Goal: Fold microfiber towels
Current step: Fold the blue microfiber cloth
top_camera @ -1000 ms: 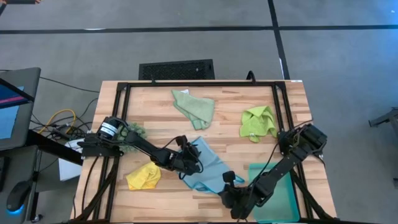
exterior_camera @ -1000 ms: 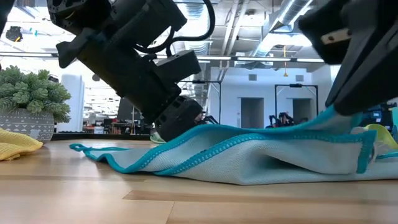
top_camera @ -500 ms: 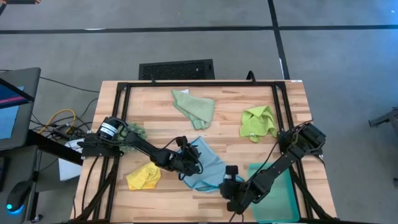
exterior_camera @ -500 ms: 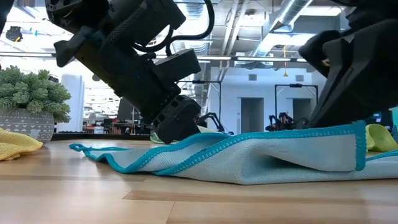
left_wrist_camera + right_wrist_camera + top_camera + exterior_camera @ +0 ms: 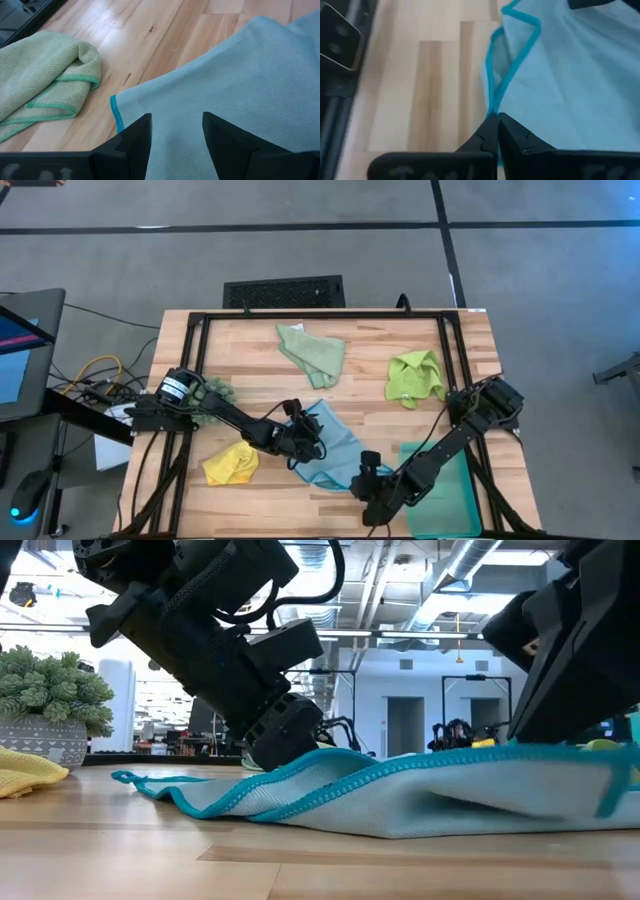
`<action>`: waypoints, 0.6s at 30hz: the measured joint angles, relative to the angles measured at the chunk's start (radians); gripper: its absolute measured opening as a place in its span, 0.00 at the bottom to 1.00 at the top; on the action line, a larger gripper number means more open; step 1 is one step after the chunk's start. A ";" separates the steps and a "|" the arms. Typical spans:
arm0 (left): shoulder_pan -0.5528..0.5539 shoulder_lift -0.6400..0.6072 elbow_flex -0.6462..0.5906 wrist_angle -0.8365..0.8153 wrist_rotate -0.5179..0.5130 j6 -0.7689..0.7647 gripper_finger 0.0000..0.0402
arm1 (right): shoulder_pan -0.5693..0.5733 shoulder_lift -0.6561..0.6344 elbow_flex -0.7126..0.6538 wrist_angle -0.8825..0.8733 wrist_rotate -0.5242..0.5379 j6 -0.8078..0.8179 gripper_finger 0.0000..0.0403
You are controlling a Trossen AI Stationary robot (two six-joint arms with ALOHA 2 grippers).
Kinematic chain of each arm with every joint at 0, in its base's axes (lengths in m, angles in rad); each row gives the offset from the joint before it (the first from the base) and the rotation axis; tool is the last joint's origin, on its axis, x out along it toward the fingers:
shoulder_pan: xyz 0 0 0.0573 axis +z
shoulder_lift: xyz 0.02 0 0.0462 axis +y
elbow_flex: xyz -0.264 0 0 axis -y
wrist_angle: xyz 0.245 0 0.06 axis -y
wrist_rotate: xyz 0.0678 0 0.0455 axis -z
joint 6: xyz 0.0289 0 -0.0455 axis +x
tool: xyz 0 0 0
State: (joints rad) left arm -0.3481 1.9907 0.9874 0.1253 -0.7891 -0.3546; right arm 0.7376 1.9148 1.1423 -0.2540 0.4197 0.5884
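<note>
The light blue towel [image 5: 330, 448] lies near the middle of the desk [image 5: 370, 400], slightly toward the near edge, spread loosely with 1 edge lifted into a soft fold. It looks thin, light and floppy, w/ a teal stitched hem; it prob. drapes and wrinkles rather than holding a crease, and could slide on the smooth wood. Best hold is a pinch right on the hem or a corner, where the stitching gives some body.

The right hand [image 5: 495, 131] does just that: fingers closed narrow on the teal hem at the towel's near-right edge, low over the desk, its arm reaching in from the right across the teal tray [image 5: 440, 480]. The left hand [image 5: 175, 132] sits on the towel's far-left part, fingers apart, tips down on the cloth, seemingly pinning it rather than gripping; its arm stretches low from the left side.

Other cloths wait: yellow towel [image 5: 232, 463] near-left, sage green towel [image 5: 314, 354] at the far middle, lime green towel [image 5: 415, 376] far right. A dark green fuzzy clump [image 5: 216, 392] sits at the left by the left arm's base.
</note>
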 joint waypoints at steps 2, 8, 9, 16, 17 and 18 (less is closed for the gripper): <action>0.000 0.000 0.000 0.000 0.000 0.000 0.42 | 0.000 0.000 0.000 0.001 -0.008 0.017 0.07; 0.000 0.000 0.000 0.000 0.020 -0.006 0.42 | 0.000 0.000 0.000 -0.007 -0.005 0.032 0.12; 0.000 0.000 0.000 0.000 0.023 -0.006 0.42 | 0.001 0.000 0.000 -0.007 -0.005 0.032 0.14; 0.000 0.000 0.000 0.000 0.024 -0.006 0.42 | 0.008 0.000 -0.001 -0.029 -0.039 0.013 0.36; 0.000 0.000 0.000 0.000 0.024 -0.006 0.42 | 0.008 0.000 -0.001 -0.030 -0.053 0.006 0.39; 0.000 0.000 0.000 0.000 0.024 -0.007 0.42 | 0.008 0.000 -0.001 -0.030 -0.063 -0.007 0.43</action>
State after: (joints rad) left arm -0.3481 1.9903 0.9878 0.1249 -0.7647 -0.3614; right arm 0.7456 1.9148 1.1416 -0.2836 0.3568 0.5809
